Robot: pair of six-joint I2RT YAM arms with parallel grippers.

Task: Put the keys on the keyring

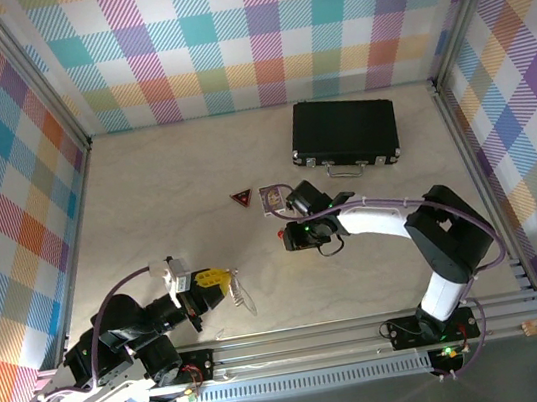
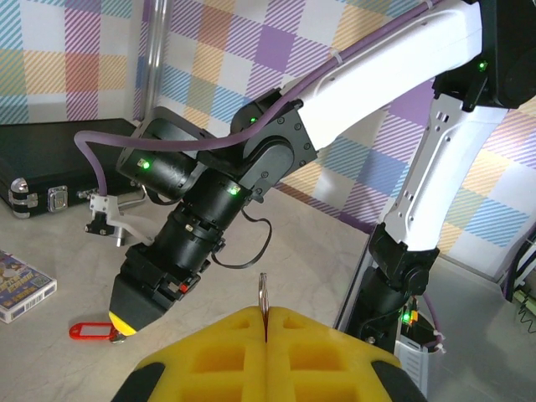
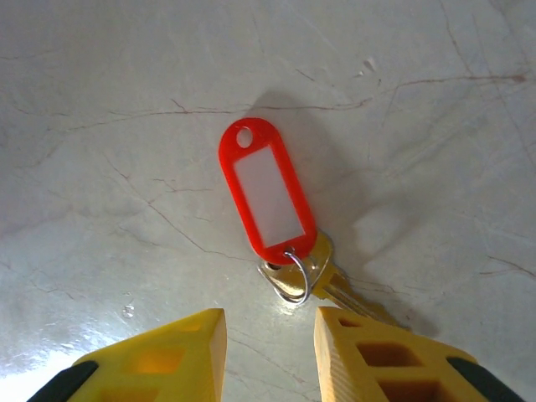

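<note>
**Left pinches ring, right open over keys**

Left gripper (image 2: 265, 328): yellow fingers fully shut on the thin edge of the keyring (image 2: 263, 297), near the table's (image 1: 164, 176) front edge. To its right, right gripper (image 3: 268, 352) points down, jaws part open, gripping nothing. Keys (image 3: 270, 197) lie flat on the table just ahead of its fingertips, with the key blade running under one finger.

Bright, even overhead light, soft shadows. Close up, the bench (image 3: 100, 251) shows a white glare patch lower left, and the keys (image 3: 268, 197) cast a faint shadow up-right.
</note>
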